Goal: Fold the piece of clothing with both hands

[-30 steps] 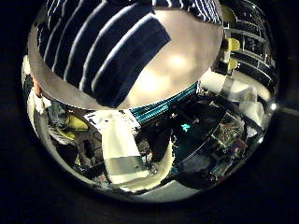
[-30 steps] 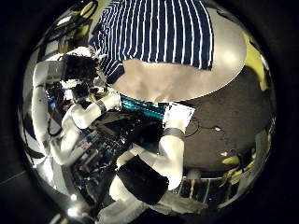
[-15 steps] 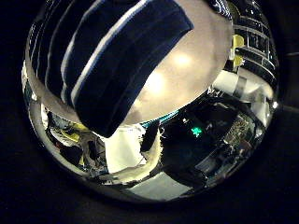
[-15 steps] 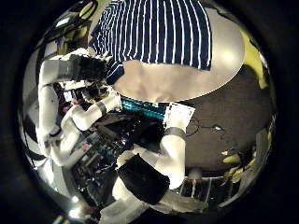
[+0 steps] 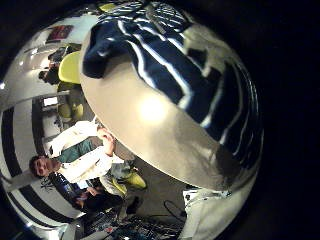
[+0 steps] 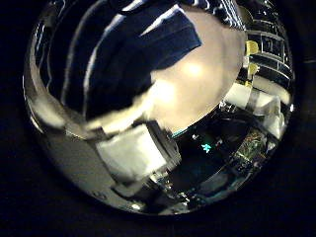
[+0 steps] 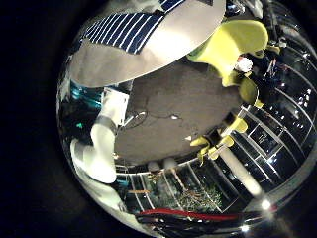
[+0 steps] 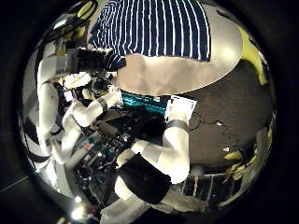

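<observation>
My left hand [image 8: 82,63] hangs low at the edge of the striped shirt [image 8: 154,30], its fingers too hidden for me to tell their state. The shirt lies spread on the round counter [image 8: 177,73]. I cannot see my right hand's fingers.

Room around the work area: a round, pale table [image 8: 173,73] stands on a dark floor [image 7: 178,114] with faint marks. Yellow-green chairs [image 7: 233,45] stand beside the table, with another chair [image 5: 68,68] of that shape near a light wall. Racks or shelving of pale bars [image 7: 248,149] run along the room's edge, where bright spots of light show.
</observation>
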Tool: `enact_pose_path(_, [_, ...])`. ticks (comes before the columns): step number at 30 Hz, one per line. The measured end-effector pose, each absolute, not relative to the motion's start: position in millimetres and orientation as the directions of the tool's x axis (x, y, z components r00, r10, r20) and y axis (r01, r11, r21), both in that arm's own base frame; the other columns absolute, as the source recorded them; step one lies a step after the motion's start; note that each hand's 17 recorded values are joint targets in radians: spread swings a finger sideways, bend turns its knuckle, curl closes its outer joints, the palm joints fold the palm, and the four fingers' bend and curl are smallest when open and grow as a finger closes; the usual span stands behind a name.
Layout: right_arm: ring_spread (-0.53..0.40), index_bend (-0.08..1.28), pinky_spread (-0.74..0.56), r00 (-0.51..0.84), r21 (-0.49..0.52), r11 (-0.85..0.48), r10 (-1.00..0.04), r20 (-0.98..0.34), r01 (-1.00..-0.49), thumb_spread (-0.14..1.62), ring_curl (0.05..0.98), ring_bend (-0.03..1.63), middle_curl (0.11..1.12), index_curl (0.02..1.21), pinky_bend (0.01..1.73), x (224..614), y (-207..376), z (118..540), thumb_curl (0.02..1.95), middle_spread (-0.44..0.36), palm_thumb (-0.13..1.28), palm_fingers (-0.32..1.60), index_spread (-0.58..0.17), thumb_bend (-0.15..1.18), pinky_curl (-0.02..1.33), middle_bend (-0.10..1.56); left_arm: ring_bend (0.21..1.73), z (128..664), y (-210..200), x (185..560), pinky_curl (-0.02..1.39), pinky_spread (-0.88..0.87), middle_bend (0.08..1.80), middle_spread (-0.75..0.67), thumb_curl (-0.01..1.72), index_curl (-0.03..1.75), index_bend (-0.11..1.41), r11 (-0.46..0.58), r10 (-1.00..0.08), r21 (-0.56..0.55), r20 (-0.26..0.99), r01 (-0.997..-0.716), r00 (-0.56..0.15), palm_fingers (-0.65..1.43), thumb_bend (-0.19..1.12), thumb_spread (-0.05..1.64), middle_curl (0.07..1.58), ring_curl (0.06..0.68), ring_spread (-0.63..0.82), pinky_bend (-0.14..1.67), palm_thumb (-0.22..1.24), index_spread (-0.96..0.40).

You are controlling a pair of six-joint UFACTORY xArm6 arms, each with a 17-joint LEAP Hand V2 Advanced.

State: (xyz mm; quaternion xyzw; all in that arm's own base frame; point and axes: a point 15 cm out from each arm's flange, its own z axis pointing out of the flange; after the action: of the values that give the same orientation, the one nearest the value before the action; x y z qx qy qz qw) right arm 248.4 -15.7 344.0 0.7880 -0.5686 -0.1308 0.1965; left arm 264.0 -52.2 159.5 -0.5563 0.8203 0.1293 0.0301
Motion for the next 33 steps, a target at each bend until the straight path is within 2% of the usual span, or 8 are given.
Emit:
enact_pose_path(5, [0.175,0.13,0.35,0.323,0.465,-0.278,-0.946,0.018,-0.84,1.38,0.244,0.65,0.37,0.26,0.65,252.1,-11.7,336.2,0.2,0.091,0.28,0.25,-0.247,0.02,0.21,0.28,1.13,182.1,-45.9,275.8,0.54,-0.56,0.78,-0.4,0.39,0.41,0.23,0.333,-0.913,0.153,-0.196,-0.93,-0.359,0.97,0.06,1.12,0.77,0.386,-0.48,1.02,0.73,-0.29])
enact_pose_path(12, [0.035,0.16,0.18,0.359,0.486,-0.301,-0.933,0.03,-0.821,1.32,0.281,0.78,0.4,0.26,0.69,258.2,4.1,287.2,0.26,0.049,0.48,0.38,-0.208,0.05,0.2,0.36,1.2,198.2,-39.0,278.2,0.6,-0.62,0.8,-0.51,0.4,0.54,0.29,0.338,-0.91,0.166,-0.194,-0.926,-0.367,0.95,0.03,1.19,0.87,0.449,-0.51,1.12,0.77,-0.43])
enact_pose_path(19, [-0.059,0.15,0.08,0.372,0.504,-0.29,-0.926,0.067,-0.814,1.24,0.313,0.86,0.41,0.27,0.72,264.9,17.9,232.4,0.29,0.006,0.57,0.36,-0.206,0.03,0.19,0.38,1.25,208.8,-37.9,278.3,0.64,-0.63,0.8,-0.56,0.41,0.67,0.29,0.344,-0.907,0.182,-0.189,-0.921,-0.376,0.92,0.0,1.22,0.94,0.484,-0.51,1.18,0.78,-0.51])
enact_pose_path(22, [-0.091,0.16,0.04,0.382,0.532,-0.288,-0.921,0.073,-0.796,1.2,0.327,0.89,0.41,0.28,0.75,265.6,21.6,219.0,0.29,0.002,0.57,0.32,-0.205,-0.01,0.2,0.37,1.21,212.7,-33.6,270.5,0.67,-0.62,0.8,-0.58,0.4,0.74,0.27,0.351,-0.902,0.214,-0.184,-0.912,-0.39,0.77,-0.06,1.2,0.96,0.489,-0.51,1.22,0.67,-0.52])
enact_pose_path(24, [-0.104,0.16,0.03,0.368,0.538,-0.275,-0.927,0.071,-0.797,1.18,0.33,0.89,0.42,0.28,0.77,266.7,18.0,216.8,0.3,-0.003,0.57,0.31,-0.204,-0.02,0.19,0.38,1.15,210.9,-32.3,266.5,0.68,-0.61,0.74,-0.55,0.38,0.78,0.29,0.363,-0.899,0.224,-0.171,-0.905,-0.403,0.57,-0.07,1.17,0.96,0.492,-0.5,1.21,0.57,-0.51])
enact_pose_path(25, [-0.11,0.17,0.02,0.363,0.539,-0.27,-0.929,0.071,-0.798,1.18,0.332,0.89,0.42,0.28,0.77,266.9,16.6,216.6,0.29,-0.007,0.57,0.29,-0.206,-0.02,0.19,0.38,1.1,207.5,-32.1,264.1,0.68,-0.6,0.6,-0.51,0.36,0.79,0.3,0.365,-0.9,0.229,-0.161,-0.902,-0.405,0.38,-0.07,1.14,0.93,0.473,-0.47,1.18,0.49,-0.47])
enact_pose_path(27, [-0.116,0.17,0.01,0.362,0.537,-0.27,-0.93,0.071,-0.799,1.17,0.333,0.89,0.42,0.29,0.78,267.1,16.4,217.2,0.29,-0.009,0.56,0.28,-0.207,-0.02,0.19,0.38,1.06,201.4,-32.1,264.2,0.68,-0.56,0.48,-0.43,0.34,0.8,0.31,0.37,-0.901,0.219,-0.152,-0.903,-0.406,0.21,-0.06,1.11,0.89,0.467,-0.39,1.12,0.42,-0.4])
enact_pose_path(33, [-0.126,0.17,0.0,0.366,0.534,-0.275,-0.928,0.071,-0.799,1.16,0.338,0.89,0.42,0.31,0.78,267.0,17.6,219.1,0.29,-0.013,0.56,0.27,-0.209,-0.02,0.18,0.39,0.98,189.2,-37.1,273.5,0.61,-0.34,0.27,-0.12,0.31,0.72,0.22,0.384,-0.903,0.152,-0.147,-0.911,-0.405,0.02,-0.04,1.02,0.74,0.403,-0.11,0.89,0.3,-0.16])
